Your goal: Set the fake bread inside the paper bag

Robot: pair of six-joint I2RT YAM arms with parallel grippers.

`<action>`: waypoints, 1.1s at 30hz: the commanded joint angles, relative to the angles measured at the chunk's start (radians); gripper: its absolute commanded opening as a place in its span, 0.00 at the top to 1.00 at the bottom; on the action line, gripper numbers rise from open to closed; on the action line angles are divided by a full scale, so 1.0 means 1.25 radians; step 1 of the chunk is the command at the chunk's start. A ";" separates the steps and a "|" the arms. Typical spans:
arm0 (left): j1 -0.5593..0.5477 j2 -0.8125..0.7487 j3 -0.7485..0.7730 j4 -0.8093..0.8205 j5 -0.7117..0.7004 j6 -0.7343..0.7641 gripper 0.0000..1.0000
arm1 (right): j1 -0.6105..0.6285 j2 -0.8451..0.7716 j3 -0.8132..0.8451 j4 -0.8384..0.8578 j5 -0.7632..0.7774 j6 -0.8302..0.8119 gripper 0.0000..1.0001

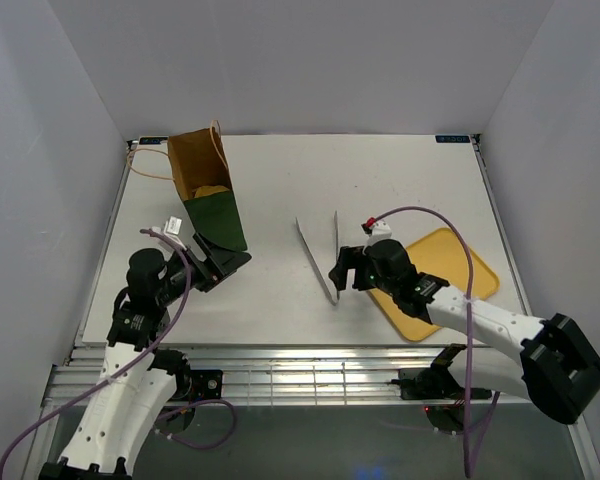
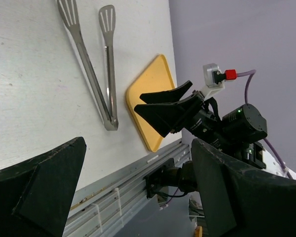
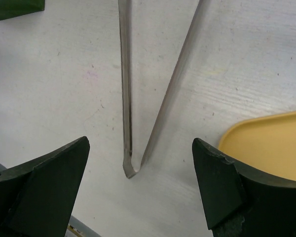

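The paper bag, dark green outside and brown inside, stands tilted at the table's back left with its mouth towards the camera. A yellowish piece of fake bread shows inside it. My left gripper is open and empty just in front of the bag's base; in the left wrist view its jaws frame the table's near rail. My right gripper is open and empty, low over the joined end of the metal tongs. The right wrist view shows it wide apart, touching nothing.
The tongs lie in a V at the table's middle, also seen as tongs in the left wrist view. A flat yellow tray lies at the right, partly under the right arm. The bag's green corner shows top left.
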 commanded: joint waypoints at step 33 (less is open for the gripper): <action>-0.003 -0.536 -0.518 0.577 0.262 -0.359 0.02 | -0.002 -1.093 -0.596 -0.236 -0.079 0.279 0.10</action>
